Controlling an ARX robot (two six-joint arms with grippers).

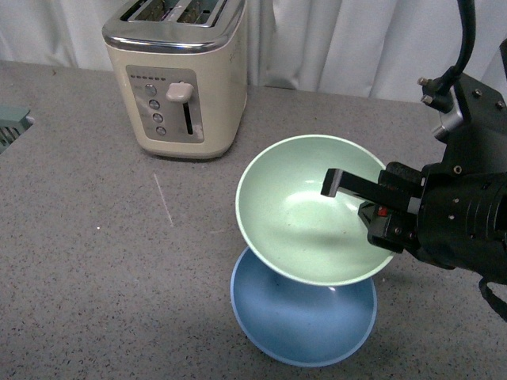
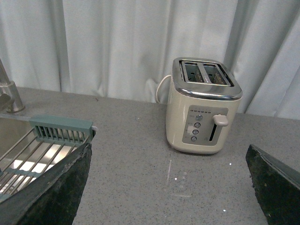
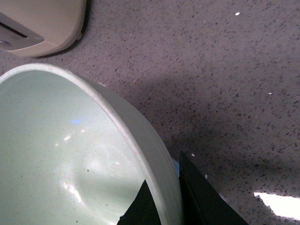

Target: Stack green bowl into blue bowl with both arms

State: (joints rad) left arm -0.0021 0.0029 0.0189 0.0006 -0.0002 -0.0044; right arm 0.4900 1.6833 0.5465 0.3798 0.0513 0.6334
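Observation:
The green bowl (image 1: 305, 210) is held tilted in the air, just above the far part of the blue bowl (image 1: 305, 321), which sits on the grey counter near the front edge. My right gripper (image 1: 356, 194) is shut on the green bowl's right rim, one finger inside and one outside. In the right wrist view the green bowl (image 3: 61, 154) fills the lower left with my fingers (image 3: 197, 197) pinching its rim. My left gripper (image 2: 168, 187) is open and empty over bare counter in front of the toaster; it does not show in the front view.
A cream toaster (image 1: 178, 75) stands at the back, left of the bowls, also in the left wrist view (image 2: 204, 110). A sink with a green rack (image 2: 61, 129) lies at the far left. White curtains hang behind the counter.

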